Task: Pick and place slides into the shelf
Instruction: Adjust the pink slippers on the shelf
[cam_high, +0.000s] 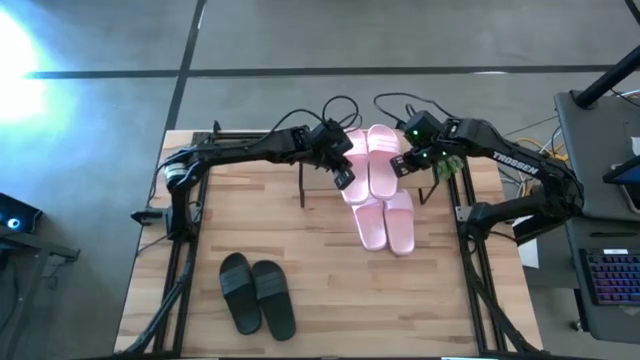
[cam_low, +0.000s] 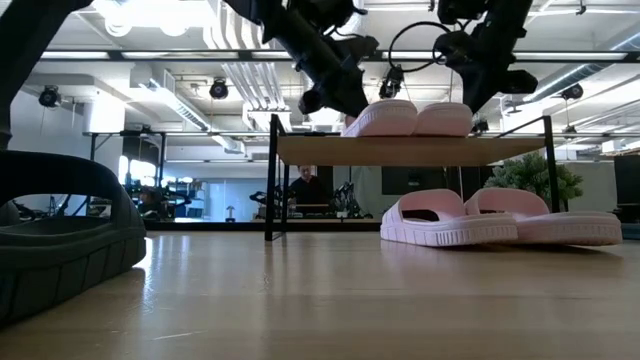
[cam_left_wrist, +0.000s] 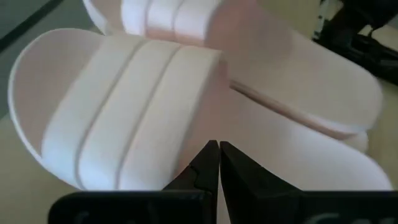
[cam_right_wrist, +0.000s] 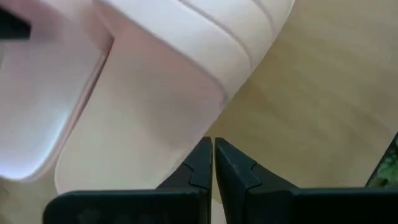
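Wooden table (cam_high: 300, 250) below me carries the shelf (cam_low: 410, 150), where one pink pair of slides (cam_high: 370, 160) rests between my closed, empty left end effector (cam_high: 343, 180) and right end effector (cam_high: 398, 166).

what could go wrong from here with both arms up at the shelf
1. The pink pair on the shelf lies at the shelf's front edge; both grippers, left and right, sit right beside it with jaws shut, so a nudge could tip a slide off.
2. A falling slide would land on the pink pair on the table directly below.
3. The grippers are near each other and may collide.
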